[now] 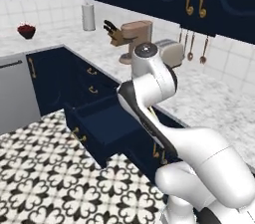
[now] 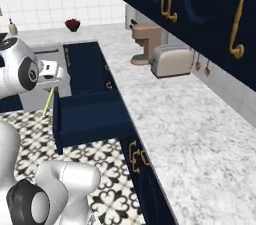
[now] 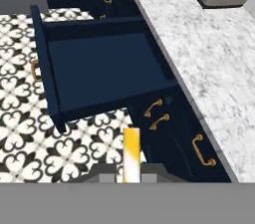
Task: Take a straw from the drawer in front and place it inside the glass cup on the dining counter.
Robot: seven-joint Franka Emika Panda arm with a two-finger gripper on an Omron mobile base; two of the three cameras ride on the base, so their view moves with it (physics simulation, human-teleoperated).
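We see flat, even rendered light with no clear source. The marbled worktop [image 2: 190, 134] reads bright, the open drawer [image 3: 99, 68] dark inside. Textures look soft and slightly blurred; shadows are faint.

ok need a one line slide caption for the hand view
Two-finger gripper shut on a thin pale yellow straw, raised near the open, wide navy blue drawer beside the marbled worktop.
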